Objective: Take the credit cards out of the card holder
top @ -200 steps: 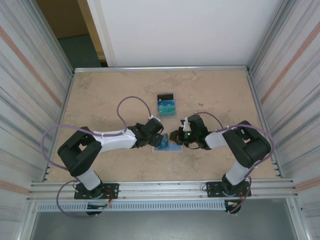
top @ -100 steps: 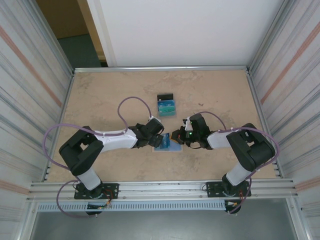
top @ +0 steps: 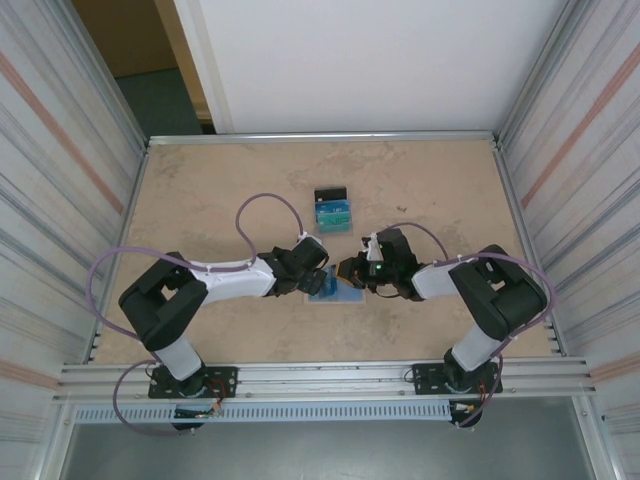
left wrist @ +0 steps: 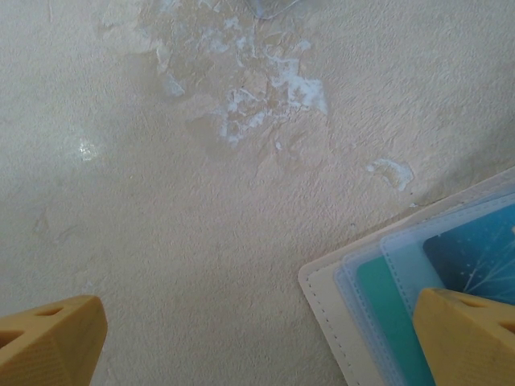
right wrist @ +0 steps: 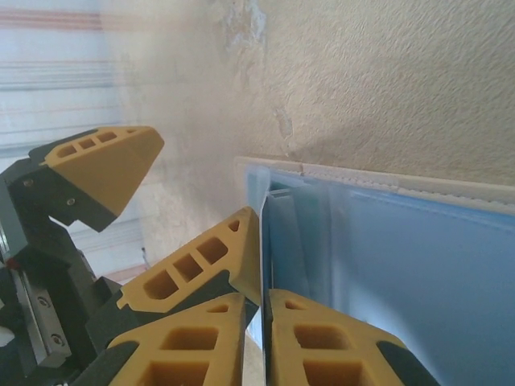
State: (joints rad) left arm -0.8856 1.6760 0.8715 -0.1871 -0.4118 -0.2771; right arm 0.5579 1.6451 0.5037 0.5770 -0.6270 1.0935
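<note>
The right arm has moved only a little over the last second. Its elbow has shifted and its wrist is about as far as before from the left arm, which has barely moved. The right gripper is thus still over the card holder, which lies open between the two grippers, near the middle of the table. Judging by that, this is still the extraction step: the grip is being worked deeper or reset, not carried away.

Farther back sits a small pile of removed cards, with a black card just beyond it, so part of the job looks done. The wallet still holds cards: a teal card and a dark blue card sit in its pale blue sleeves, inside the stitched beige edge.

The left gripper is spread wide. Its left finger is over bare table and its right finger over the wallet's corner; whether it presses down I cannot tell.

The right fingers are drawn almost together with only a slit between them. In that slit stands a thin pale edge, seemingly a credit card rising from the blue lining.
</note>
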